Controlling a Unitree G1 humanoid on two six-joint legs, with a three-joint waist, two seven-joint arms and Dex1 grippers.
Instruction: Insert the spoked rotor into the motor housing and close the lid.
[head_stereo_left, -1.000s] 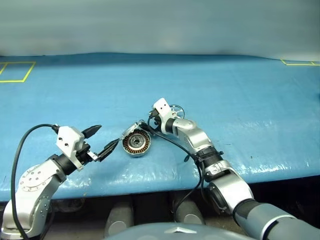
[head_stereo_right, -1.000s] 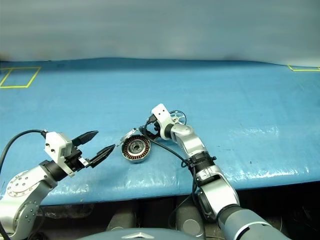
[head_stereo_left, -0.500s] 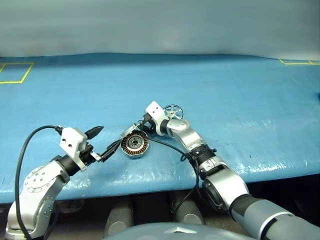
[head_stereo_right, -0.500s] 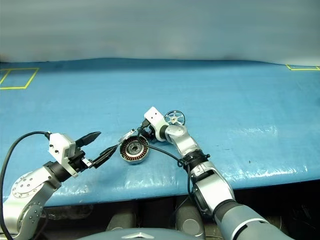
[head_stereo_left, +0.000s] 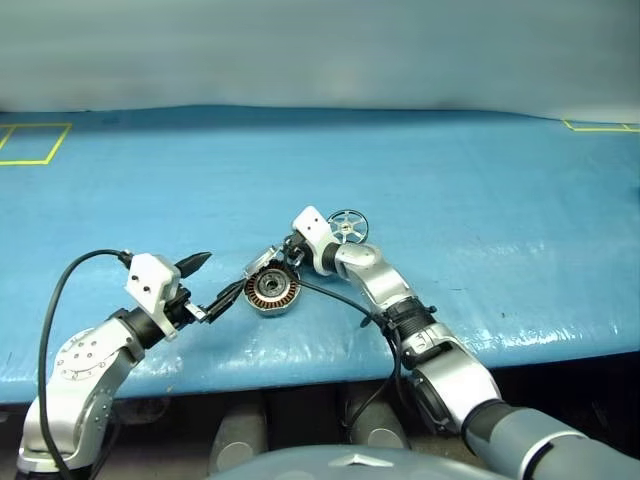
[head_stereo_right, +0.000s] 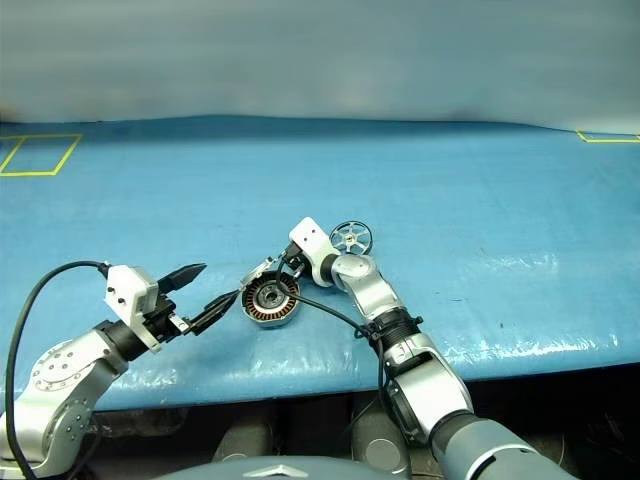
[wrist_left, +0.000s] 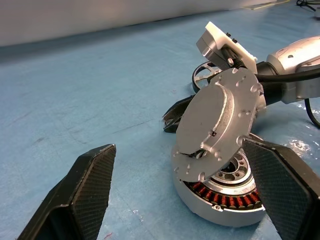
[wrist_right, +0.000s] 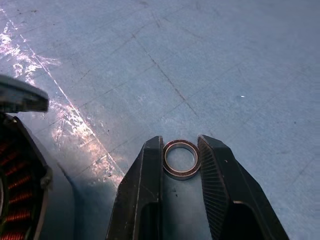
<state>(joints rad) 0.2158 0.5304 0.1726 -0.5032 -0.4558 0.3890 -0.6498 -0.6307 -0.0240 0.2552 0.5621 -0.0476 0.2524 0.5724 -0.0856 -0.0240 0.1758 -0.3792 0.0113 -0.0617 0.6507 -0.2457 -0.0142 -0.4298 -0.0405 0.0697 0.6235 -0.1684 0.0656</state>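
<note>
— Looking for the spoked rotor (head_stereo_left: 347, 225): which way from the claws?

— It lies flat on the table (head_stereo_left: 480, 180), just far-right of the right arm's wrist, so it is behind the right claw (wrist_right: 181, 141), which points left toward the motor housing (head_stereo_left: 271, 290).

— Is that claw free?

— No, it's clenched on a thin ring (wrist_right: 170, 170) just above the table.

— And the left claw (head_stereo_left: 225, 271)?

— Released, spread wide, near-left of the housing and close to it. The rotor is well apart from it. The lid (wrist_left: 220, 117) stands tilted up, windings bare.

— So the right arm is nearer?

— I'd judge so, once it drops the ring.
</note>
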